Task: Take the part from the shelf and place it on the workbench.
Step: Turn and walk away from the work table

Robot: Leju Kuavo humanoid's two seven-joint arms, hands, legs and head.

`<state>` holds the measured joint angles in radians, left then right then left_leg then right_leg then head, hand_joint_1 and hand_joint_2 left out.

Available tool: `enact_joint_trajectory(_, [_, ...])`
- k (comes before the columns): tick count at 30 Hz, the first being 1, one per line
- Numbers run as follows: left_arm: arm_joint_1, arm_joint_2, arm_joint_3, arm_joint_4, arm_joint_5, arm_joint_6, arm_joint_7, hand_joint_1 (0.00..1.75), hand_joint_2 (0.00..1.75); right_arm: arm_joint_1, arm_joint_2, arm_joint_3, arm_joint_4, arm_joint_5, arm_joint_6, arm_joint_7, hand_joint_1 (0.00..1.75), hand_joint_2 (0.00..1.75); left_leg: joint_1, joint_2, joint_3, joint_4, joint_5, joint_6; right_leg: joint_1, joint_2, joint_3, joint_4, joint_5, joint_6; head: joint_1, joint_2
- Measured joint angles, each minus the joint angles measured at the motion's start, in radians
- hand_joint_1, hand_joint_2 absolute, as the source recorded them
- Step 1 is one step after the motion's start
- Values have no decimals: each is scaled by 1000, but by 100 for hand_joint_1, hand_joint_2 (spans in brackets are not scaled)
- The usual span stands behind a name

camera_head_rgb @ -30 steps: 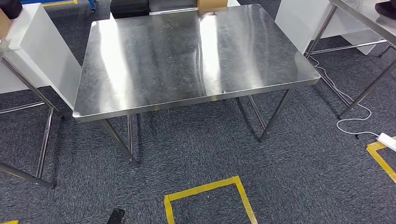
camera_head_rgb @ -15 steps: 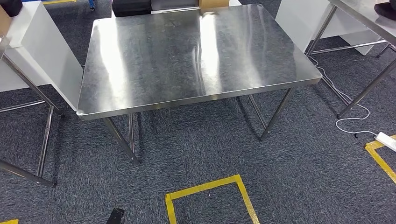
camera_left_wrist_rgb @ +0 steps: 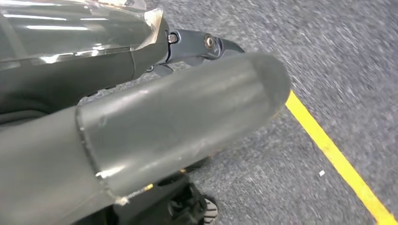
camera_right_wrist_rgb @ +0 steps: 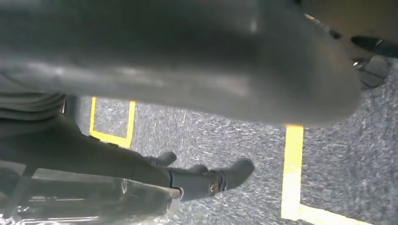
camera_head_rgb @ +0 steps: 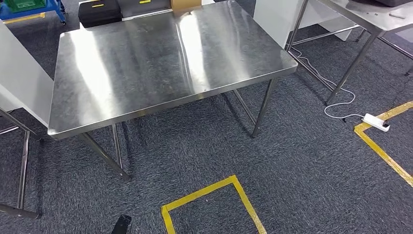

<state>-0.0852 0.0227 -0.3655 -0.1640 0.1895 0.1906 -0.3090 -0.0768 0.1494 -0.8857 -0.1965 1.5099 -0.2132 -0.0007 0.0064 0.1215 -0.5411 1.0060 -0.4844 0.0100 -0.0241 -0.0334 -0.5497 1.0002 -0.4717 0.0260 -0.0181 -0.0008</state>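
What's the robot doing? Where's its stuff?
The robot faces a shiny steel workbench, and the part has not been put on it yet. Its left hand and right hand hang low over the grey carpet with yellow tape. The hand pictures show that they hold nothing.

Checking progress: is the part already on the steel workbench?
No, the workbench top shows bare steel in the head view.
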Motion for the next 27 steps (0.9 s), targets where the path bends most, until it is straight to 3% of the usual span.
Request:
enact_joint_trajectory(1, [-1, 0, 0, 0, 0, 0, 0, 0, 0, 0, 0, 0, 0, 0, 0, 0, 0, 0, 4, -26, -9, 26, -24, -6, -3, 12, 0, -1, 5, -9, -1, 0])
enact_joint_trajectory(3, [0, 0, 0, 0, -1, -1, 1, 0, 0, -1, 1, 0, 0, 0, 0, 0, 0, 0, 9, -93, -53, 136, -99, -14, -2, 37, -5, -1, 13, -22, -3, 0])
enact_joint_trajectory(5, [2, 1, -1, 0, -1, -1, 1, 0, 0, 1, 1, 0, 0, 0, 0, 0, 0, 0, 10, -117, -105, 257, -149, -14, 4, 65, -11, 0, 17, -29, -4, 0])
enact_joint_trajectory(6, [2, 1, -1, 1, -1, -1, 2, 0, 0, 2, 1, -1, 0, 0, 0, 0, 0, 0, 10, -120, -114, 277, -146, -11, 7, 79, -11, 1, 18, -30, -4, 0])
enact_joint_trajectory(7, [2, 1, -2, 1, -1, -1, 2, 0, 0, 3, 1, -1, 0, -1, 0, 0, 0, 0, 10, -123, -106, 258, -123, -6, 9, 94, -11, 1, 19, -31, -4, 0])
enact_joint_trajectory(8, [2, 1, -3, 1, -1, -1, 2, 0, 0, 3, 1, -1, 0, -1, 0, 0, 0, 0, 9, -130, -80, 204, -86, 0, 12, 109, -9, 1, 20, -31, -4, 0])
enact_joint_trajectory(10, [2, 3, -7, 1, -1, -2, 2, 0, 0, 2, 3, -1, 0, -2, 0, 0, 0, 0, 8, -178, -19, 72, -21, 18, 13, 136, -9, 1, 22, -28, -2, 0])
enact_joint_trajectory(12, [2, 6, -10, 1, 0, -2, 3, 0, 0, 0, 6, -2, 1, -3, 1, 0, 0, 0, 4, -211, 10, 8, -5, 32, 10, 158, -16, 1, 27, -19, -3, 0])
enact_joint_trajectory(14, [1, 5, -12, 1, 0, -2, 4, 0, 0, 1, 7, -3, 1, -3, 1, 0, 0, 0, 1, -192, 14, -7, -2, 37, 8, 178, -27, -4, 36, -4, -6, 0])
enact_joint_trajectory(15, [0, 4, -13, 0, 0, -2, 4, 0, 0, 3, 6, -4, 2, -4, 1, 0, 0, 0, 2, -179, 18, -19, 4, 38, 10, 168, -34, 0, 36, 0, -6, 0])
enact_joint_trajectory(16, [-1, 3, -13, 0, 0, -2, 4, 0, 0, 4, 6, -5, 2, -4, 1, 0, 0, 0, 3, -164, 21, -32, 12, 40, 13, 143, -47, 17, 27, 1, -4, 0])
enact_joint_trajectory(18, [1, 2, -14, 0, 1, -2, 4, 0, 0, 1, 5, -7, 2, -4, 1, 1, 0, 0, 5, -131, 25, -48, 22, 41, 14, 76, -100, 116, -23, -5, 0, 0])
enact_joint_trajectory(20, [4, 2, -13, 1, 1, -3, 5, 0, 0, -2, 5, -8, 2, -4, 2, 1, 0, 0, 4, -95, 21, -49, 22, 42, 10, 48, -163, 249, -79, -4, 3, 0])
enact_joint_trajectory(21, [5, 2, -14, 1, 1, -3, 5, 0, 0, -1, 4, -8, 2, -4, 3, 1, 0, 0, 4, -78, 19, -49, 23, 41, 8, 44, -174, 282, -90, 2, 3, 0])
enact_joint_trajectory(22, [5, 1, -13, 1, 2, -3, 5, 0, 0, 0, 4, -8, 2, -4, 4, 1, 0, 0, 4, -63, 18, -49, 23, 40, 6, 40, -163, 277, -87, 11, 3, 0])
enact_joint_trajectory(23, [5, 0, -14, 1, 2, -3, 5, 0, 0, 1, 3, -9, 2, -4, 5, 1, 0, 0, 4, -49, 18, -48, 23, 39, 3, 32, -131, 232, -71, 20, 4, 0])
enact_joint_trajectory(25, [5, -1, -13, 1, 4, -2, 5, 0, 0, -1, 1, -9, 2, -2, 7, 1, 0, 0, 0, -24, 19, -42, 19, 30, 4, -19, -34, 83, -33, 33, 6, 0])
enact_joint_trajectory(27, [6, 0, -13, 1, 6, -2, 5, 0, 0, -5, 1, -9, 2, -1, 9, 0, 0, 0, -7, 0, 16, -30, 14, 18, 8, -54, 19, -6, -13, 28, 4, 0])
